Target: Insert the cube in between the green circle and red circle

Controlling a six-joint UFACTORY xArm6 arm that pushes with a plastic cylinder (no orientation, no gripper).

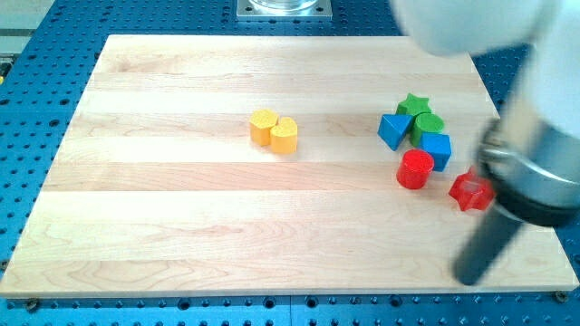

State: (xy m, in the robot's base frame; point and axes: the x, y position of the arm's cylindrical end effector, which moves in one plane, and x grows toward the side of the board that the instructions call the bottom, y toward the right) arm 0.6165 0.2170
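The blue cube [437,149] sits at the view's right, touching the green circle [427,126] above it and the red circle [416,168] at its lower left. My tip [471,279] is at the view's lower right, well below the red star [471,191] and apart from all blocks. The rod rises toward the upper right, blurred.
A green star [415,106] and a blue triangle [393,130] adjoin the green circle. A yellow hexagon [264,127] and yellow heart [285,135] sit together near the board's middle. The wooden board [181,226] rests on a blue perforated table.
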